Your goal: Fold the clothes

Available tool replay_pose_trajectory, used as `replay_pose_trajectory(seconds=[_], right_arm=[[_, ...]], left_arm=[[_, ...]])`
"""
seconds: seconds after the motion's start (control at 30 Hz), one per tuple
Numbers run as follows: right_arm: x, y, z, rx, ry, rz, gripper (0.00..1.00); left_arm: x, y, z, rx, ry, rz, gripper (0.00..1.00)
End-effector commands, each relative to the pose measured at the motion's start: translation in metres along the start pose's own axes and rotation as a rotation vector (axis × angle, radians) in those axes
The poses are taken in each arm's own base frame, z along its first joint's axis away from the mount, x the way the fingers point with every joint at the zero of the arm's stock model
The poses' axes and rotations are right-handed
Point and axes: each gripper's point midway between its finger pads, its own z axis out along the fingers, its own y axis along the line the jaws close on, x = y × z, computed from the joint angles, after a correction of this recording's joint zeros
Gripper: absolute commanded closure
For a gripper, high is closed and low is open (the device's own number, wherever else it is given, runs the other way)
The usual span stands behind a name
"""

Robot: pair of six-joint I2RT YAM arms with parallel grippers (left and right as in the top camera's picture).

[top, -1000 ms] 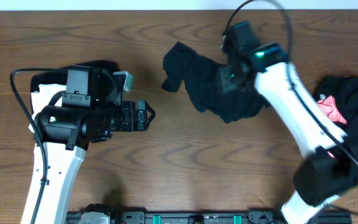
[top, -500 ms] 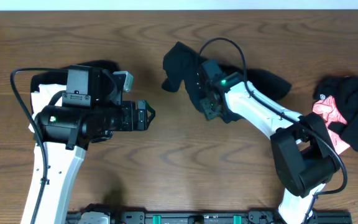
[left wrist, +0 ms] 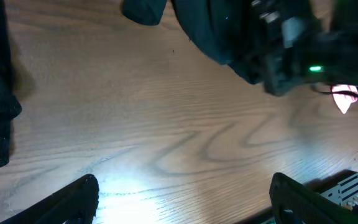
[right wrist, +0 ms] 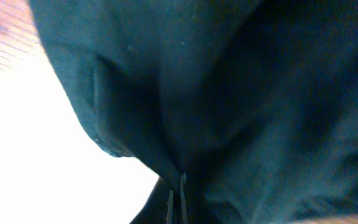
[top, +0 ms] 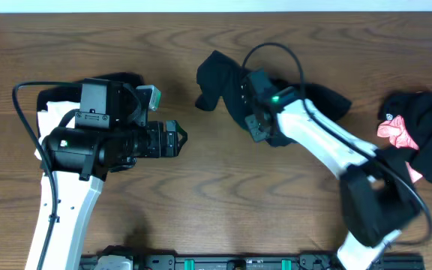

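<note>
Toward the bench's (top: 223,206) far edge, the right tool (top: 250,118) is pinched shut on a crumpled black T-shirt (top: 220,79); the left tool (top: 180,137) gapes wide and empty, with bare wood toward the near edge.

Overhead view looked straight down on the brown wood-grain table (top: 201,210), whole width in frame. Left wrist view sat high, facing across the tabletop toward the crumpled black fabric garment (left wrist: 210,28), shared with overhead. Right wrist view sat right against that same cloth, frame filled.
</note>
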Motion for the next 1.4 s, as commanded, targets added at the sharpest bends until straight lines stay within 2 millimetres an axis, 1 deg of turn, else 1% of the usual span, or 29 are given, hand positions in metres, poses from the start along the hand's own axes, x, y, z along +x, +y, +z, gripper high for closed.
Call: replay_pose_trajectory(seconds=[0.0,0.07,0.17,0.23,0.3,0.37,0.43,0.7,0.87,1.0,1.07,1.1,1.17,1.2,1.23,1.37], right_arm=[[-0.046,-0.017,-0.097,-0.013,-0.274,0.039,0.99],[-0.054,-0.022,-0.136,-0.030,-0.377,0.018,0.99],[-0.059,-0.026,-0.188,-0.062,-0.524,-0.023,0.99],[-0.058,-0.030,-0.211,-0.060,-0.588,-0.027,0.99],[-0.056,-0.032,-0.227,-0.058,-0.628,-0.035,0.99],[-0.054,-0.033,-0.236,-0.057,-0.651,-0.035,0.99],[-0.053,-0.034,-0.241,-0.052,-0.663,-0.049,0.99],[-0.060,-0.035,-0.249,-0.049,-0.707,-0.042,0.99],[-0.067,-0.052,-0.255,0.012,-0.745,0.078,0.99],[-0.072,-0.053,-0.269,0.006,-0.793,0.093,0.99],[-0.071,-0.056,-0.283,0.004,-0.825,0.097,0.99],[-0.070,-0.057,-0.293,0.005,-0.846,0.094,0.99],[-0.067,-0.061,-0.323,0.015,-0.913,0.077,0.99],[-0.064,-0.065,-0.343,0.023,-0.957,0.067,0.99],[-0.061,-0.068,-0.357,0.031,-0.985,0.065,0.99],[-0.041,-0.091,-0.423,0.076,-1.124,0.095,0.99]], left_arm=[[-0.001,-0.002,0.000,0.007,0.001,0.013,0.11],[-0.001,-0.002,0.000,0.008,0.000,0.014,0.11],[-0.003,-0.002,0.000,0.009,-0.007,0.017,0.11],[-0.004,-0.003,0.000,0.010,-0.013,0.020,0.11],[-0.006,-0.003,0.000,0.011,-0.019,0.023,0.11],[-0.007,-0.003,0.000,0.012,-0.023,0.024,0.11],[-0.007,-0.003,0.000,0.012,-0.023,0.024,0.11],[-0.005,-0.005,0.001,0.015,-0.015,0.026,0.11],[0.000,-0.015,0.004,0.030,0.003,0.058,0.11],[0.003,-0.021,0.006,0.040,0.014,0.081,0.11],[0.003,-0.021,0.006,0.038,0.014,0.084,0.11],[0.003,-0.019,0.006,0.029,0.012,0.083,0.11],[0.002,-0.015,0.006,0.005,0.008,0.083,0.11],[0.001,-0.013,0.006,-0.006,0.006,0.083,0.11],[0.001,-0.013,0.006,-0.010,0.004,0.083,0.11],[-0.001,-0.013,0.006,-0.010,-0.003,0.086,0.11]])
